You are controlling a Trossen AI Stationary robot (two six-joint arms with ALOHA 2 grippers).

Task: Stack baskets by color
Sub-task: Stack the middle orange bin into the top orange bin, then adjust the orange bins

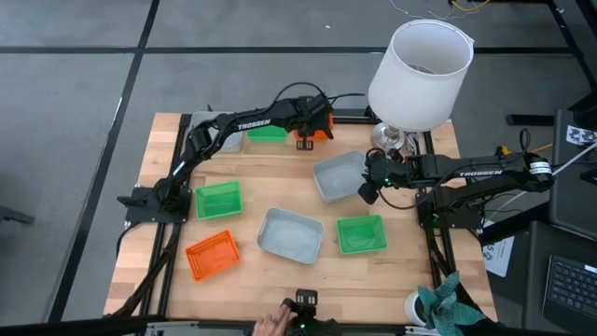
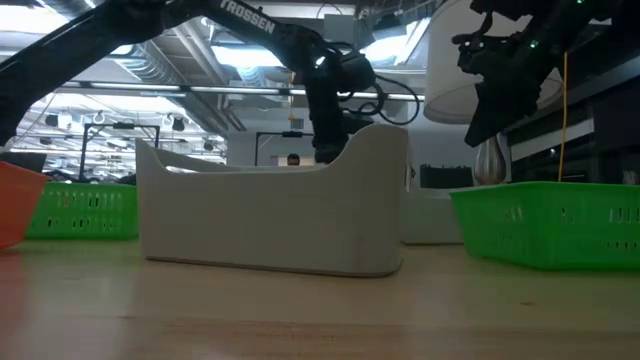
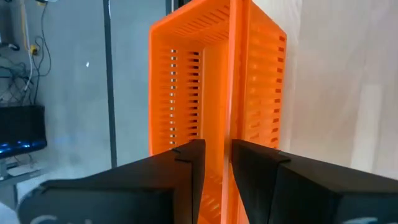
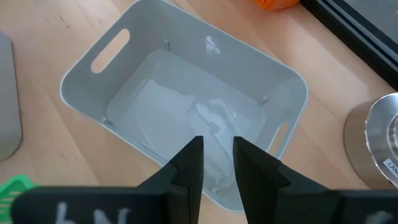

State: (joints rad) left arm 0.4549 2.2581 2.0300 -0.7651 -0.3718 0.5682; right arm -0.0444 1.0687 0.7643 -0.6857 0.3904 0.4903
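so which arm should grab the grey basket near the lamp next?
Right. Its gripper hovers empty beside the pale grey plastic basket. The left gripper is busy at the table's far edge, jaws clamping an orange slotted plastic basket's wall.

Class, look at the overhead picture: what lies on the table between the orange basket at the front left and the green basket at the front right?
In the high view, a pale grey-blue basket lies between the orange basket and the green basket.
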